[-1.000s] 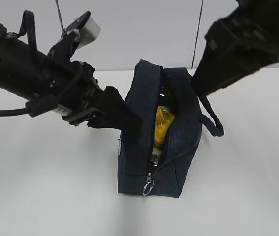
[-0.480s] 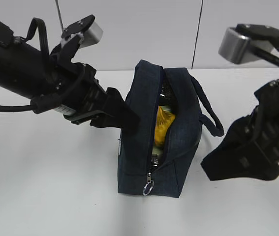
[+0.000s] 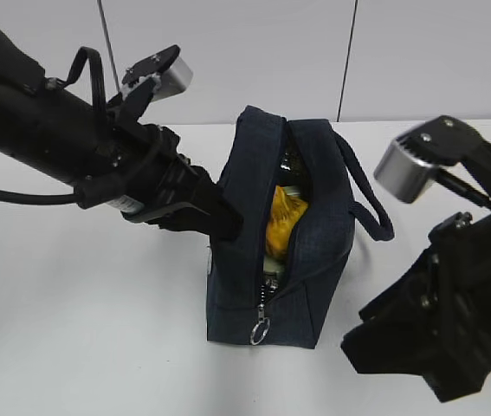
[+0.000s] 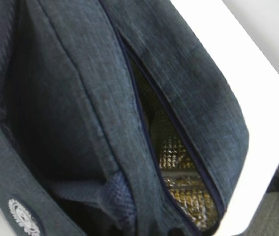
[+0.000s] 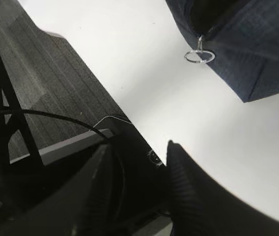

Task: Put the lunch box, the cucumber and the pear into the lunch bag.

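Observation:
The navy lunch bag (image 3: 241,260) stands upright mid-table with its zipper open and the ring pull (image 3: 260,329) hanging at the near end. Through the slit I see the yellow-orange pear (image 3: 284,221), with a pale edge of the lunch box (image 3: 272,276) below it. The cucumber cannot be made out. My left gripper (image 3: 230,225) presses against the bag's left side; its jaws do not show. Up close, the left wrist view shows the bag's fabric (image 4: 80,98) and silvery lining (image 4: 183,172). My right gripper (image 5: 138,147) hangs open and empty, low at the front right, near the table edge.
The bag's loop handle (image 3: 371,208) droops off its right side. In the right wrist view the white table (image 5: 144,73) ends at an edge, with dark floor and a cable (image 5: 46,115) beyond. The ring pull (image 5: 199,56) lies ahead of the right gripper.
My right arm has swung away from the bag's upper right and down to the front right of the table. The left arm has nudged slightly closer against the bag.

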